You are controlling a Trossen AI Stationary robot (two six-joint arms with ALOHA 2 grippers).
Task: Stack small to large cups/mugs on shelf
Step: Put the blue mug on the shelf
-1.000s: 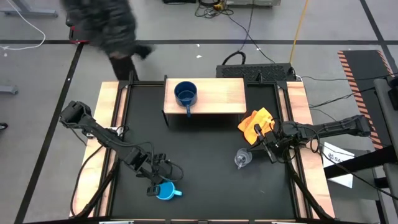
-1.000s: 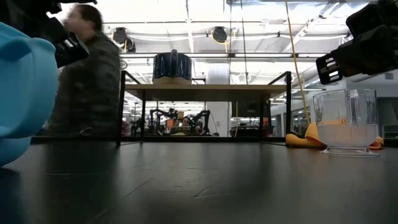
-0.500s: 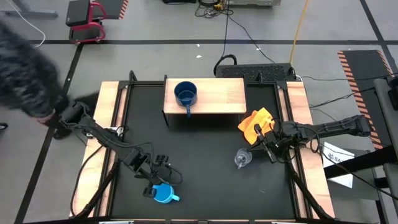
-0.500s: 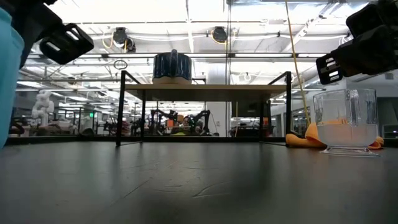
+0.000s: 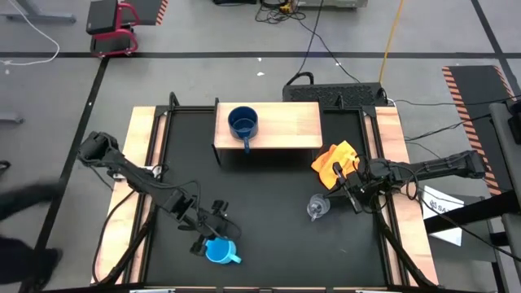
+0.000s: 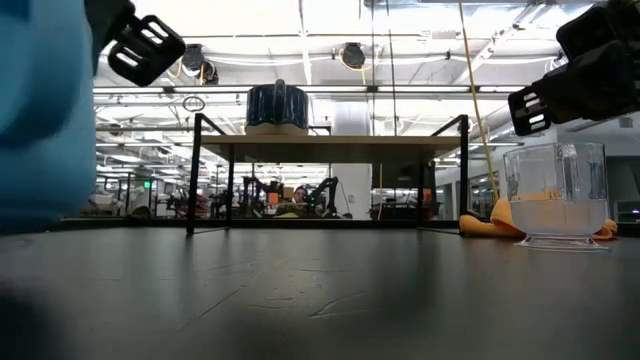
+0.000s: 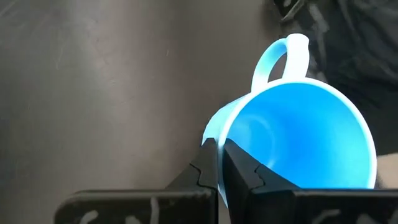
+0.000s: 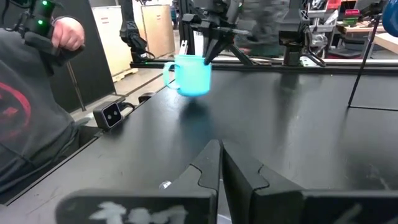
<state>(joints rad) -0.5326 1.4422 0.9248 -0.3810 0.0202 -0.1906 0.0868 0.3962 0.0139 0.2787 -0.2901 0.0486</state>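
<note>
My left gripper [image 5: 212,242] is shut on the light sky-blue mug [image 5: 219,251] near the table's near edge, left of centre. The mug also shows in the low view [image 6: 40,110] and the right wrist view [image 8: 191,73]. The dark navy mug [image 5: 242,123] stands by its base on the wood-topped shelf [image 5: 285,126] at the far side. The clear glass cup [image 5: 317,207] stands on the table at the right. My right gripper [image 5: 342,189] is shut and empty just right of the glass cup. My left gripper holds the sky-blue mug by its rim [image 7: 214,140], about a quarter of the way round from the handle [image 7: 280,59]. One finger is inside the mug and one outside. The fingers come from above, slanting down. The mug hangs about upright, lifted clear of the table.
An orange-yellow cloth [image 5: 336,161] lies between the shelf and my right gripper. Pale wooden planks [image 5: 145,163] run along both sides of the black table. A person [image 8: 31,112] stands beyond the table's left edge.
My left gripper has carried the sky-blue mug a little toward the table's right edge, keeping hold of it and keeping it clear of the table. A person has walked from the table's far left corner down along its left side.
</note>
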